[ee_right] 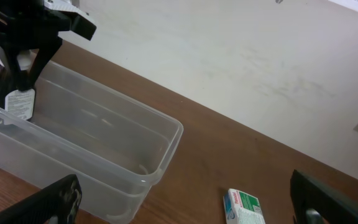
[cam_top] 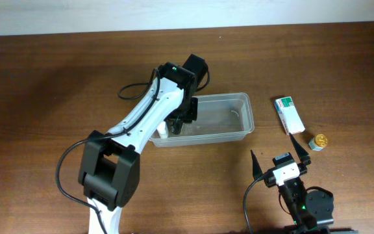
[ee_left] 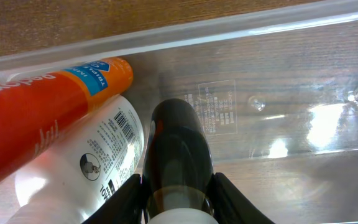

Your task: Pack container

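The clear plastic container [cam_top: 244, 110] stands at the table's middle. My left gripper [cam_top: 178, 122] reaches down into its left end and is shut on a dark bottle [ee_left: 179, 140], held upright inside the tub [ee_left: 241, 34]. Beside it stand an orange-red tube [ee_left: 42, 115] and a white bottle [ee_left: 95, 165]. The right wrist view shows the container [ee_right: 169, 134] and the held dark bottle [ee_right: 10, 81]. My right gripper [cam_top: 279, 160] is open and empty, in front of the container's right end.
A white-and-green carton [cam_top: 289, 114] lies to the right of the container and also shows in the right wrist view [ee_right: 244, 208]. A small jar with a gold lid [cam_top: 318, 142] stands to the carton's front right. The table's far edge meets a pale wall [ee_right: 241, 56].
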